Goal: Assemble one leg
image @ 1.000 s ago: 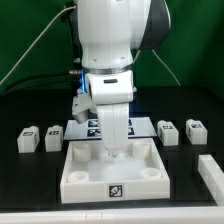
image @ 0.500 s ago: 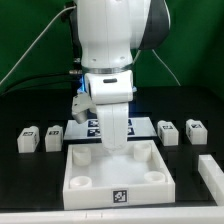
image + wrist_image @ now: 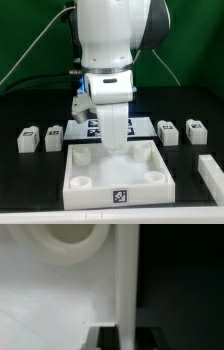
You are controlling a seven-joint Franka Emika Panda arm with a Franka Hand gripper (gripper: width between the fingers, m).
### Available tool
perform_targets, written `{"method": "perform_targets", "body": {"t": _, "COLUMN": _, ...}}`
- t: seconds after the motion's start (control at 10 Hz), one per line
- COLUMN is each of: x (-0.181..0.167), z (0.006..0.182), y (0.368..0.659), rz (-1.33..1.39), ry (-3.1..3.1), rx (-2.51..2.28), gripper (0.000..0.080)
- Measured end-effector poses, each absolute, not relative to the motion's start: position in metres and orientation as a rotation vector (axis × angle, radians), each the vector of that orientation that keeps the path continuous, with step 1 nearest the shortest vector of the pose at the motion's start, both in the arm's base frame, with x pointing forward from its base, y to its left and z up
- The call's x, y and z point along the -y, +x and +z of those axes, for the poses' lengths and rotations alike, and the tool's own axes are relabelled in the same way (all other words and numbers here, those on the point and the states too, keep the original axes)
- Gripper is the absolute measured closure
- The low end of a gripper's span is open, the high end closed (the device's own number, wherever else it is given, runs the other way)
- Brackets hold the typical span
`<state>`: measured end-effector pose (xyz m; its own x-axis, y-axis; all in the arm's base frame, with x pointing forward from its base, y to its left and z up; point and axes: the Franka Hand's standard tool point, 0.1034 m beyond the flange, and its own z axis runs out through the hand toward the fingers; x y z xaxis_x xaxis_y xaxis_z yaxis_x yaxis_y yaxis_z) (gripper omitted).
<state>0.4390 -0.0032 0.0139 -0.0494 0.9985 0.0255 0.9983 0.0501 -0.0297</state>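
Observation:
The large white tray-like part (image 3: 90, 192) lies in the middle of the black table, with round sockets in its corners. My gripper (image 3: 113, 148) is down at the middle of its far wall. In the wrist view my gripper (image 3: 127, 336) has one dark finger on each side of the tray's upright wall (image 3: 125, 280), and the wall fills the gap between them. A round socket (image 3: 70, 238) shows on the tray's floor. Small white tagged legs stand apart on the table: two on the exterior view's left (image 3: 28, 139) (image 3: 52, 139) and two on its right (image 3: 168, 131) (image 3: 195, 131). None is held.
The marker board (image 3: 85, 128) lies behind the tray, partly hidden by the arm. Another white part (image 3: 210, 170) lies at the exterior view's right edge. A green backdrop closes the back of the table. Cables hang behind the arm.
A second ago my gripper was still open at the tray's far wall. Since half a second ago nothing has visibly moved.

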Motion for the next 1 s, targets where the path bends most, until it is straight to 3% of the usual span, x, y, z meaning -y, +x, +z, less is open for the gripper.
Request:
{"method": "perform_targets", "body": {"t": 0.3, "x": 0.0, "z": 0.015, "y": 0.446, "rz": -0.005, "ry": -2.145, "rx": 2.248, "gripper": 0.0741}}
{"method": "perform_targets", "body": {"t": 0.7, "x": -0.037, "z": 0.015, "y": 0.488, "rz": -0.08, "ry": -2.157, "rx": 2.241, "gripper": 0.0741}}
{"method": "perform_targets", "body": {"t": 1.0, "x": -0.049, "z": 0.014, "y": 0.488, "rz": -0.074, "ry": -2.171, "rx": 2.206, "gripper": 0.074}}
